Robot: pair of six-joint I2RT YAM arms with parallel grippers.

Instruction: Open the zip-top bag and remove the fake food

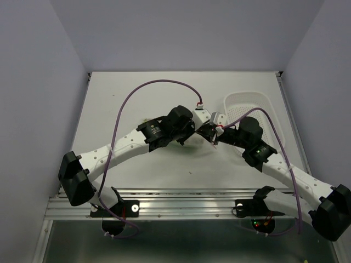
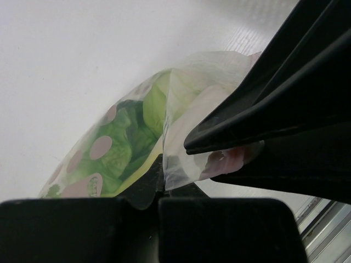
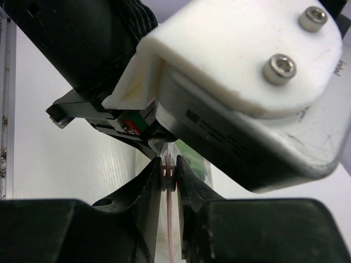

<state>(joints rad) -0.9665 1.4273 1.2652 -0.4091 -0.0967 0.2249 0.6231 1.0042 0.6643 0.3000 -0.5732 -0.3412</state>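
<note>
The zip-top bag is clear with pink dots and hangs between both grippers near the table's middle. The fake food, green leafy pieces, lies inside it. My left gripper is shut on the bag's edge. My right gripper is shut on the pink zipper strip, right beside the left gripper. Its black fingers show in the left wrist view, pinching a pink part of the bag. In the top view both grippers, left and right, meet and hide most of the bag.
A white perforated basket stands at the back right, just behind the right wrist. A metal rail runs along the table's near edge. Pale walls close in the table on three sides.
</note>
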